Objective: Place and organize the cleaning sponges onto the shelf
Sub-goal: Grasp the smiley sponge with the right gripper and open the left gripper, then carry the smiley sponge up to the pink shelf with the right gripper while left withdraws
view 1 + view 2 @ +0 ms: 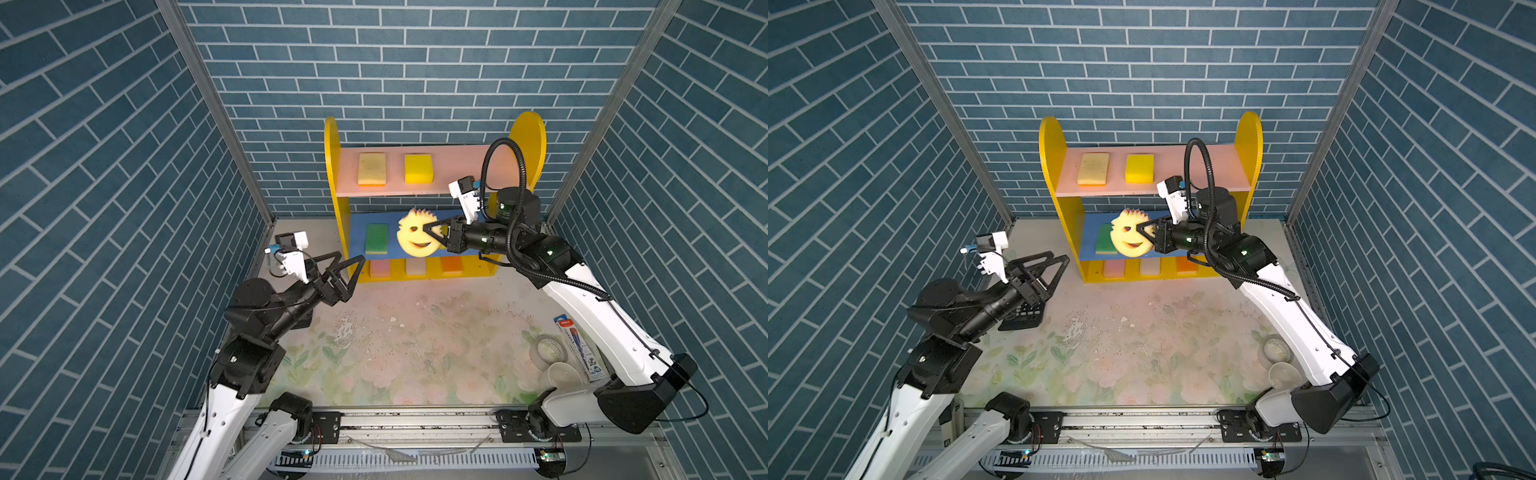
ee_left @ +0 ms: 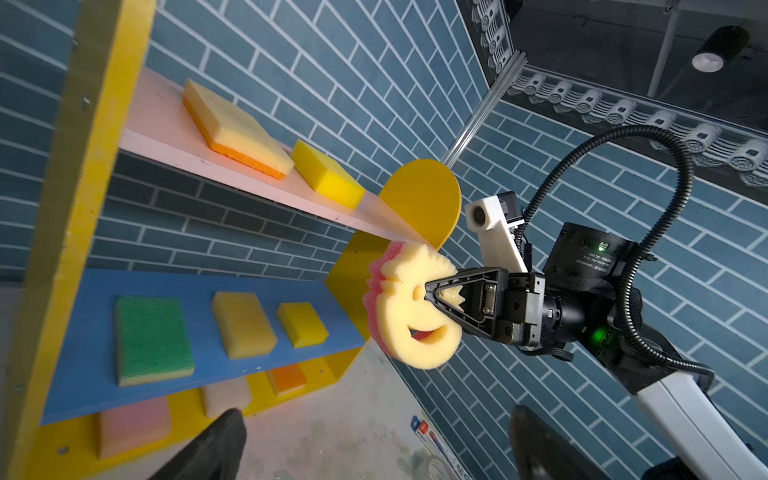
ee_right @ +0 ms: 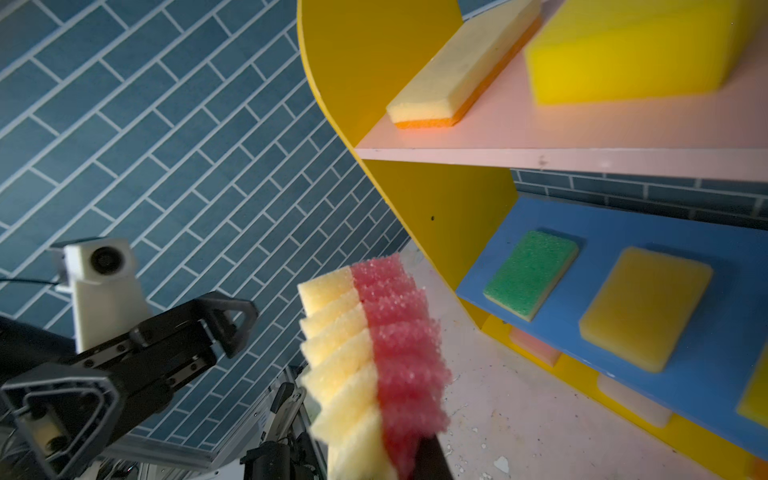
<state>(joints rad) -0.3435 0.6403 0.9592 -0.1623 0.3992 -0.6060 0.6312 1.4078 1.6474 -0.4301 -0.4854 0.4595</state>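
Near right corner of the bench [image 1: 415, 332]: cluttered with a white cup [image 1: 563, 374] and a tape roll [image 1: 548, 351], just beside the right arm's lower link; easy to knock on a wide swing back. Near the left edge, under the left arm, a black calculator [image 1: 1025, 318]; best left alone. Above it, left gripper [image 1: 1059, 257] spread wide and empty, near the left side panel of the shelf [image 1: 332, 166]; could clip that panel's front edge if driven forward.

Further in, right gripper [image 1: 429, 228] clamped on the smiley sponge [image 1: 413, 241], pinching the face by one eye, holding it upright in the air in front of the blue middle board [image 1: 357, 232]. Soft foam, narrow bite: could twist or slip out on a fast move. Could also catch the scalloped rim under the pink top board [image 1: 457, 164] on the way up, or shove the green sponge [image 1: 376, 239] close behind.

Room: middle board taken by three pads, base by three more. Only open spot seen: right end of the top board, beside the yellow sponge [image 1: 419, 168] and the tan sponge [image 1: 372, 168]. Tight there, with the cable loop [image 1: 498, 166] close to the front edge and the right side panel. Bench centre bare, good for backing out.
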